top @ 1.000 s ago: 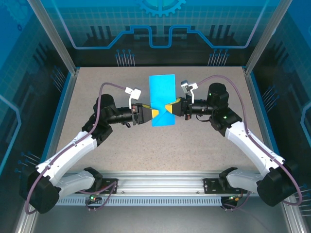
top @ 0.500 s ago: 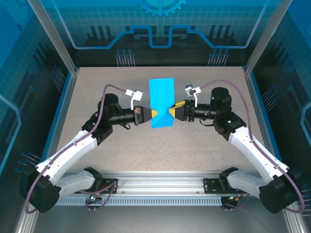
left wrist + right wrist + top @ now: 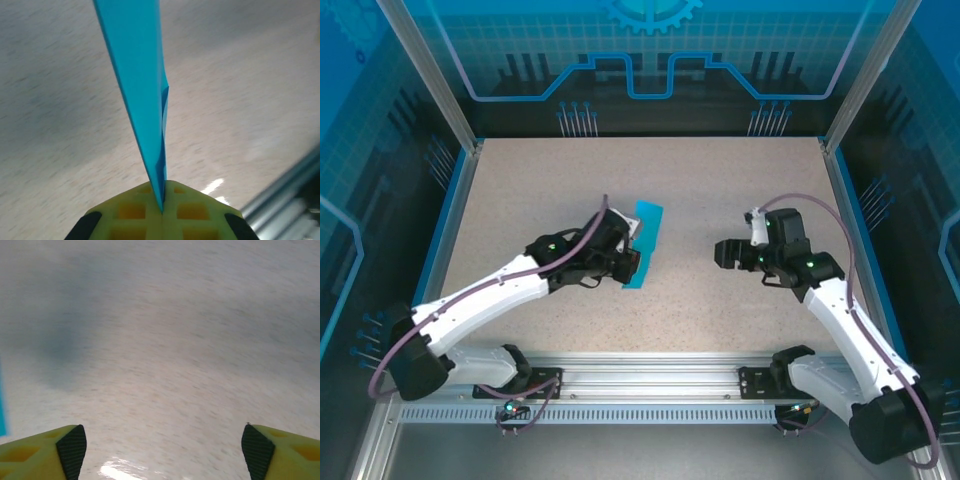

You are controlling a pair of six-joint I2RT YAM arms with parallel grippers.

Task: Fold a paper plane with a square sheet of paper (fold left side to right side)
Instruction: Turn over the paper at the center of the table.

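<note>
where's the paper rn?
Top view: the paper is just left of table centre, pinched edge-up in the left gripper; the right gripper sits open, well clear to its right.

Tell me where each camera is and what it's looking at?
Top: high behind the robot, looking down at the table; both arms show.
Left wrist: on the left gripper, looking along its shut fingers at the paper.
Right wrist: on the right gripper, facing table between open fingers.
Top and left wrist both see the paper.
</note>
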